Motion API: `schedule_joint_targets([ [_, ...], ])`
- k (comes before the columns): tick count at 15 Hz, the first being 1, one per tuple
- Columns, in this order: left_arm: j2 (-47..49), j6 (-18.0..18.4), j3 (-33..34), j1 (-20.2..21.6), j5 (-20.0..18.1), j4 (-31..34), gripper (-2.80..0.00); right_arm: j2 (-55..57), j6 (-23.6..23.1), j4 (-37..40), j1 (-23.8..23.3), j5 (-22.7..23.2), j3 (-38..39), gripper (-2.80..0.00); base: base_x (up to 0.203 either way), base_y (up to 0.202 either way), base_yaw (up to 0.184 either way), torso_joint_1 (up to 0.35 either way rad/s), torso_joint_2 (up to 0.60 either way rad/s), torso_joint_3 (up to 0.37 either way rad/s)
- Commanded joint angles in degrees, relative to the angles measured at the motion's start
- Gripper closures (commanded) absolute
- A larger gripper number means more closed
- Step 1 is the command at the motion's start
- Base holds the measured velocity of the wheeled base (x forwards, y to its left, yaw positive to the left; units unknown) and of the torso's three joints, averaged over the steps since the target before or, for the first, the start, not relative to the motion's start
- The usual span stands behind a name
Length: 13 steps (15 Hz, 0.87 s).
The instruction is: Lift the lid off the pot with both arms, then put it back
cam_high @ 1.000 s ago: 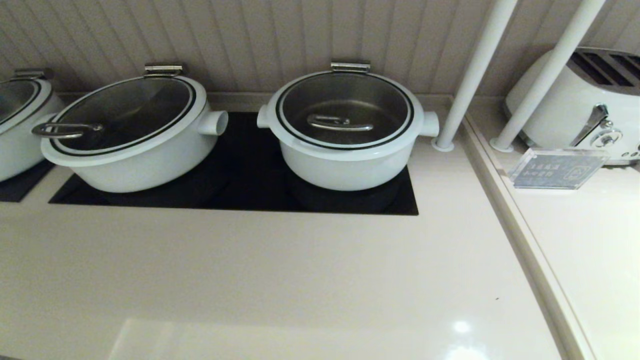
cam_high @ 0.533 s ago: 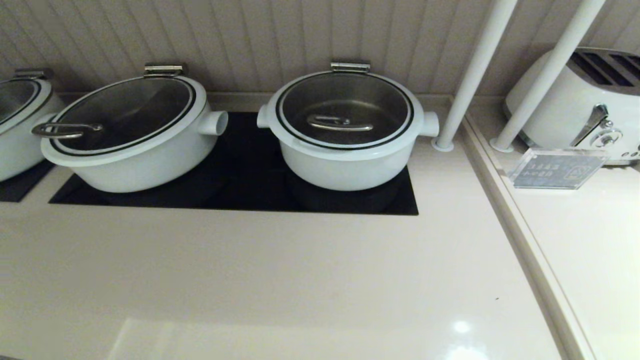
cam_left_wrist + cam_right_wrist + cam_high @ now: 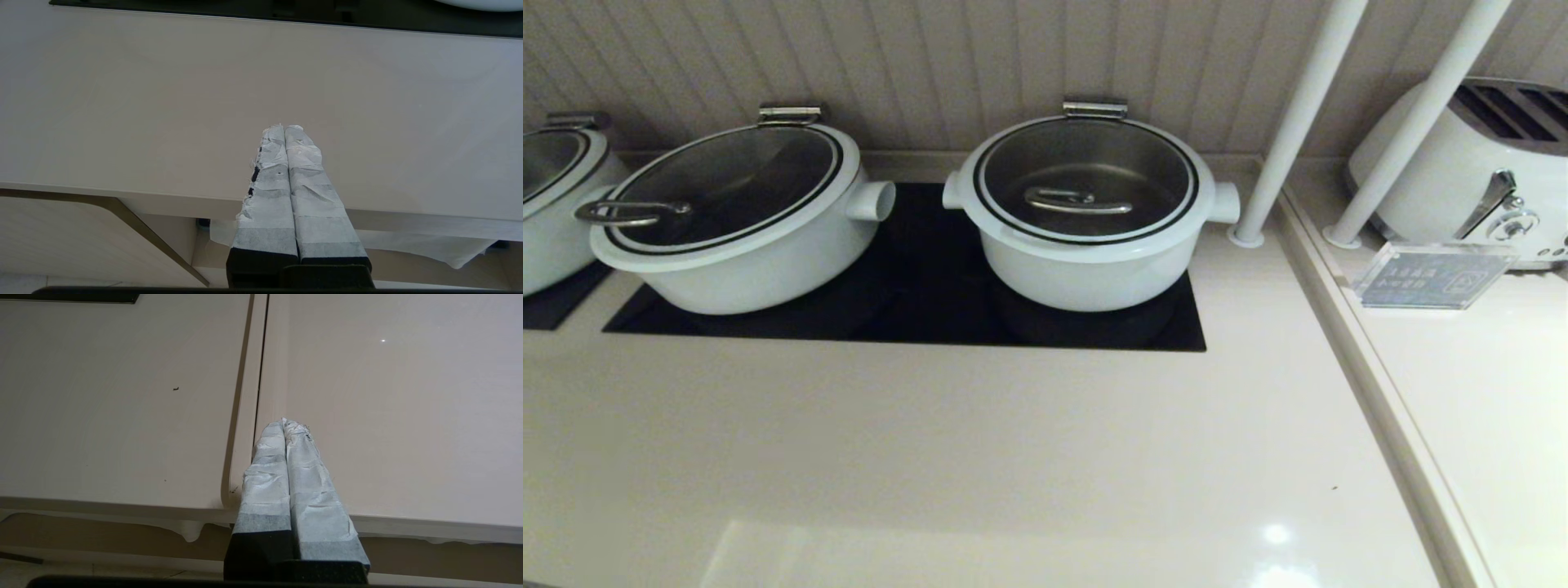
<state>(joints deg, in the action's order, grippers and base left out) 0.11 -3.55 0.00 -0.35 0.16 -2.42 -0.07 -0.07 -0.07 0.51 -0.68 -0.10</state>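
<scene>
- The pot (image 3: pixel 1090 245) is my landmark: it sits on the black cooktop (image 3: pixel 931 310), against the ribbed wall, with a wider pot (image 3: pixel 735 237) just to its left.
- The lid (image 3: pixel 1086 175) lies flat and closed on the pot, its steel loop handle (image 3: pixel 1076 200) at the centre and its hinge (image 3: pixel 1094 108) on the wall side.
- My left gripper (image 3: pixel 284 130) hangs well in front of the pot, over the near edge of the counter (image 3: pixel 163 102), its taped fingers pressed together and holding nothing.
- My right gripper (image 3: pixel 284 424) is likewise well short of the pot, to its front right above the seam in the counter, its fingers also together and empty.
- I judge no step has begun: the lid is untouched.
- Next I must part both pairs of fingers and reach forward to the lid, probably one hand at the loop handle and the other at the rim.
</scene>
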Motion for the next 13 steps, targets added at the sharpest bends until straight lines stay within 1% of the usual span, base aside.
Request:
schedule_joint_targets([
  [1, -0.02, -0.06, 0.0, 0.0, 0.01, -0.04, 0.0, 0.07, -0.17, -0.01, 0.02, -0.02, 0.01, 0.0, 0.0, 0.0, 0.0, 0.0, 0.0, 0.0],
  [6, -0.02, -0.06, 0.0, 0.0, 0.01, -0.04, 0.0, 0.07, 0.57, 0.28, 0.02, -0.95, -0.05, 0.0, 0.0, 0.0, 0.0, 0.0, 0.0, 0.0],
  [13, -0.02, -0.06, 0.0, 0.0, 0.01, -0.04, 0.0, 0.07, 0.95, 0.01, 0.02, -0.72, 0.01, 0.0, 0.0, 0.0, 0.0, 0.0, 0.0, 0.0],
])
